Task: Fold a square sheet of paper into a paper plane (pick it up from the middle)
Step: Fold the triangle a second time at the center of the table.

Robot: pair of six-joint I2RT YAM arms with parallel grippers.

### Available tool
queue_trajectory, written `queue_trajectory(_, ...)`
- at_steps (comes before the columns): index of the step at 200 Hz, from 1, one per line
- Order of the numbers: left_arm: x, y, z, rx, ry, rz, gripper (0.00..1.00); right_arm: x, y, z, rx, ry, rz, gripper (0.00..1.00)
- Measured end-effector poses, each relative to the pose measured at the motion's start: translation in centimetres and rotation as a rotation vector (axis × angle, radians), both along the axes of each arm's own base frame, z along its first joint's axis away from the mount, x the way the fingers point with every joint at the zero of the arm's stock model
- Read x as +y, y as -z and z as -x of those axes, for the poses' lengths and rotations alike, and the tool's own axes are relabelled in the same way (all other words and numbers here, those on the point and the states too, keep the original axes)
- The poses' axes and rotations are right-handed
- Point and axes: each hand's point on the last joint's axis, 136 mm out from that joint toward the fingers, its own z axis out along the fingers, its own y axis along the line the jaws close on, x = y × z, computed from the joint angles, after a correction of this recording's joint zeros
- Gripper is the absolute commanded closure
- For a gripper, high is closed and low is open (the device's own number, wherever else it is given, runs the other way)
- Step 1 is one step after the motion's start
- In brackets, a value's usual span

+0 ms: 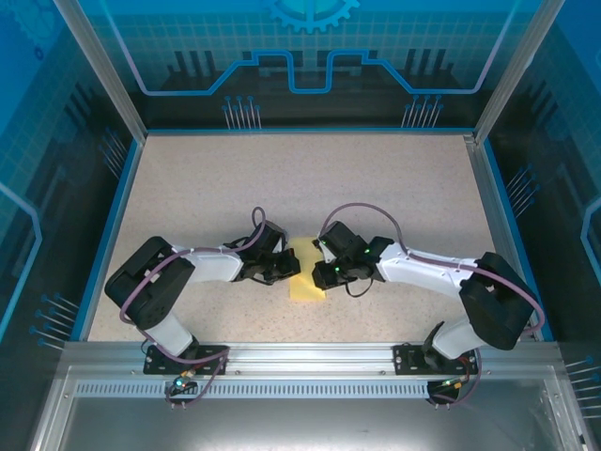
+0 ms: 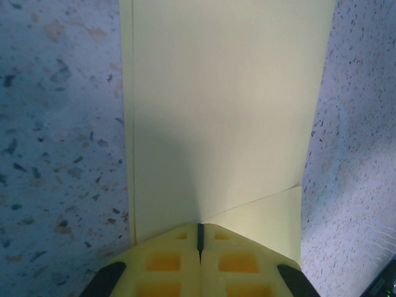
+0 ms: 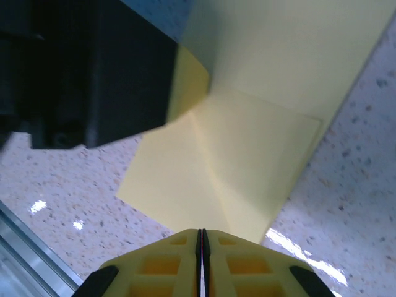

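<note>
Speckled counter: the left hand pinches the folded square sheet of paper. The nearly closed right hand, facing it, should press creases firmly.

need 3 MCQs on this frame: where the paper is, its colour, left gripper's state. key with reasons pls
1. Where is the paper?
A) far left corner
B) between the left gripper and right gripper
C) on the metal rail

2. Paper colour?
A) white
B) blue
C) pale yellow

3. Left gripper's jaws?
A) shut
B) wide open
C) half open

Key:
1 B: the top view shows it mid-table with a gripper at each side.
2 C: it reads yellow against the speckled table.
3 A: in the left wrist view the pads meet along a thin seam.
</note>
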Motion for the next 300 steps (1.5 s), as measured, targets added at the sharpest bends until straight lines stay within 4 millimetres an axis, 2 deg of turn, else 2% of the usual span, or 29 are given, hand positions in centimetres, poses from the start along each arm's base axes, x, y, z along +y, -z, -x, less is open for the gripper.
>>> queue_trajectory(22, 0.0, 0.0, 0.0, 0.000, 0.000, 0.000, 0.99, 1.0, 0.3, -0.4, 0.012, -0.014, -0.016, 0.91)
queue_trajectory(80, 0.0, 0.0, 0.0, 0.000, 0.000, 0.000, 0.99, 2.4, 3.9, -1.1, 0.070, -0.004, 0.000, 0.94)
queue_trajectory(130, 0.0, 0.0, 0.0, 0.000, -0.001, 0.000, 0.99, 3.3, 4.7, -1.7, 0.072, 0.018, -0.030, 0.94)
queue_trajectory(157, 0.0, 0.0, 0.0, 0.002, -0.003, 0.000, 0.99, 3.2, 5.4, -1.7, 0.084, 0.025, -0.017, 0.95)
queue_trajectory(224, 0.1, 0.1, -0.1, 0.000, -0.007, -0.005, 0.99, 3.0, 5.3, -1.6, 0.078, 0.018, -0.007, 0.94)
queue_trajectory(300, 0.2, 0.1, -0.1, 0.001, -0.011, -0.014, 0.99, 0.7, 5.4, 0.3, 0.097, -0.014, 0.052, 0.94)
